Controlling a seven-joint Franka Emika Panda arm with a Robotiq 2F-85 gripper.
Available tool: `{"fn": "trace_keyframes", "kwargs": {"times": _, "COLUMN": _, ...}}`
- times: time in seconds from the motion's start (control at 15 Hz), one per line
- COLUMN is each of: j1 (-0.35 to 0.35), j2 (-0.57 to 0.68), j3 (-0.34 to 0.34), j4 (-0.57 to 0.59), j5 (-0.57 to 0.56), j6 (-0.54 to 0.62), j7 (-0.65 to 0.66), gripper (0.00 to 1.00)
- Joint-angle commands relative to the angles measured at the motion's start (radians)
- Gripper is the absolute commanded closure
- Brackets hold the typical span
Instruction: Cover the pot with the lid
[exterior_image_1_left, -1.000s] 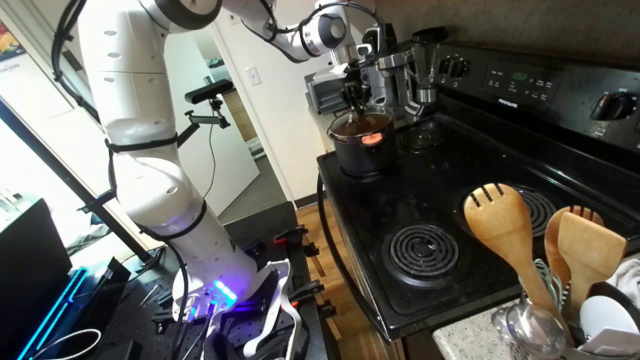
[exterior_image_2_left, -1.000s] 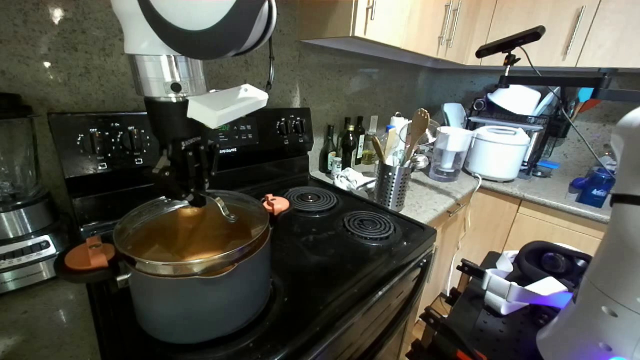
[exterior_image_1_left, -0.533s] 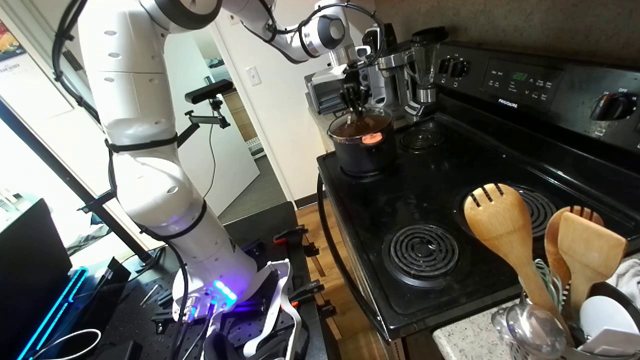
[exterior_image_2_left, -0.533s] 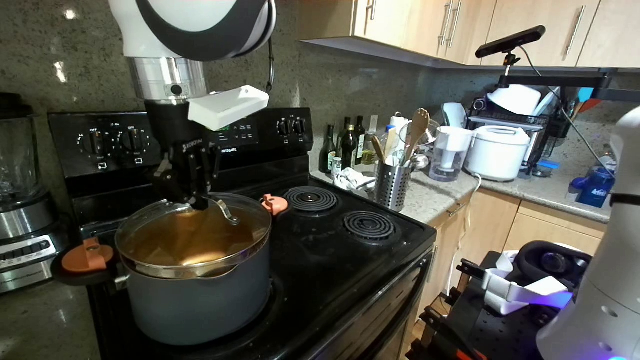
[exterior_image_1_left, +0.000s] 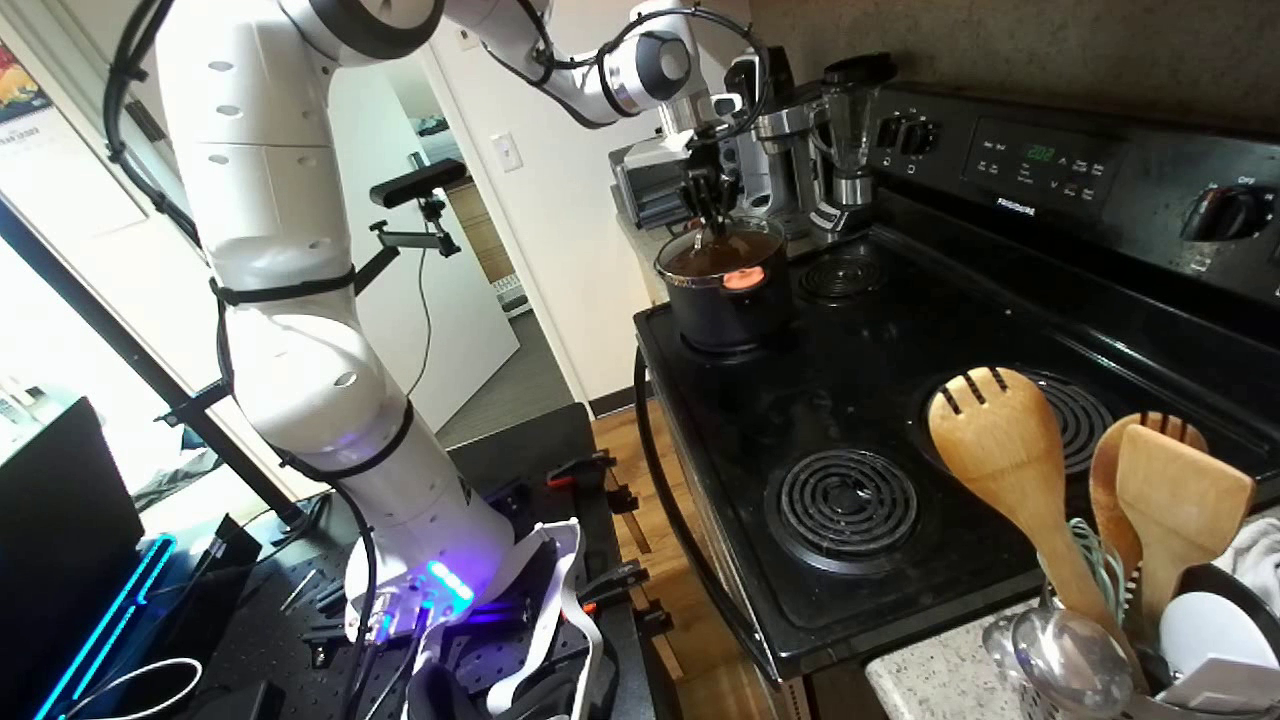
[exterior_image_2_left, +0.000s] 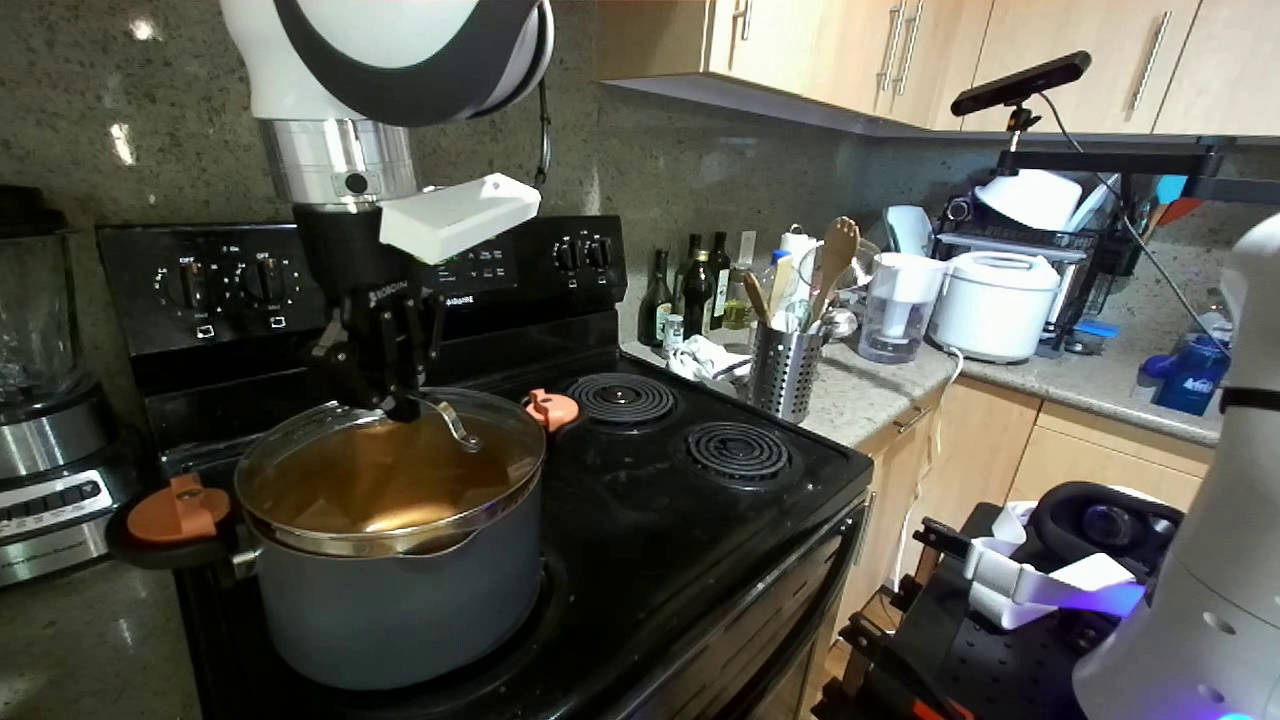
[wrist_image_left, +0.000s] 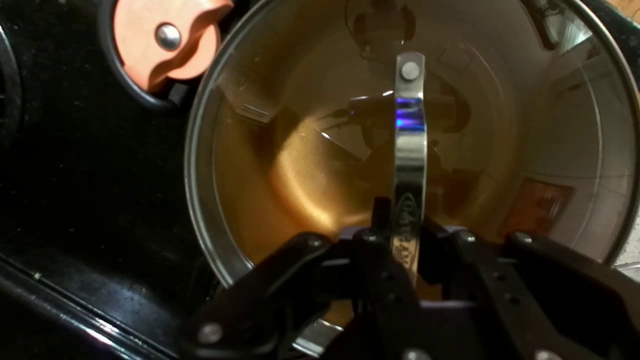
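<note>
Glass lid (exterior_image_2_left: 390, 470) over pot (exterior_image_2_left: 400, 618) rim — stovetop (exterior_image_2_left: 640, 510) beside

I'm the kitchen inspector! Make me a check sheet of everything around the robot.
Surface: black stovetop with coil burners
Job's things: glass lid over the pot; can't tell if fully seated
Clutter: wooden utensils in a steel holder on the counter
Gripper: shut on the metal lid handle
Cables: black cables running along the arm
Surroundings: blender, dark bottles, wooden cupboards
</note>
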Motion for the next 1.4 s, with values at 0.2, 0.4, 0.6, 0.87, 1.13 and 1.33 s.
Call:
{"fn": "trace_keyframes", "kwargs": {"times": 0.2, "j1": -0.002, "j2": -0.038, "j3": -0.009, "j4": -0.024, "j5": 0.020, "j6": -0.029, "j7": 0.003, "gripper": 0.98}}
{"fn": "trace_keyframes", "kwargs": {"times": 0.4, "j1": -0.003, "j2": -0.036, "j3": -0.012, "j4": -0.025, "j5": 0.019, "j6": -0.028, "j7": 0.005, "gripper": 0.98}}
{"fn": "trace_keyframes", "kwargs": {"times": 0.6, "j1": -0.004, "j2": -0.035, "j3": -0.016, "j4": -0.027, "j5": 0.017, "j6": -0.028, "j7": 0.007, "gripper": 0.98}}
{"fn": "trace_keyframes", "kwargs": {"times": 0.87, "j1": -0.003, "j2": -0.032, "j3": -0.023, "j4": -0.029, "j5": 0.009, "j6": -0.033, "j7": 0.008, "gripper": 0.65}}
{"fn": "trace_keyframes", "kwargs": {"times": 1.13, "j1": -0.003, "j2": -0.033, "j3": -0.025, "j4": -0.025, "j5": 0.010, "j6": -0.046, "j7": 0.008, "gripper": 0.35}}
{"fn": "trace_keyframes", "kwargs": {"times": 1.33, "j1": -0.004, "j2": -0.037, "j3": -0.027, "j4": -0.025, "j5": 0.009, "j6": -0.052, "j7": 0.007, "gripper": 0.14}}
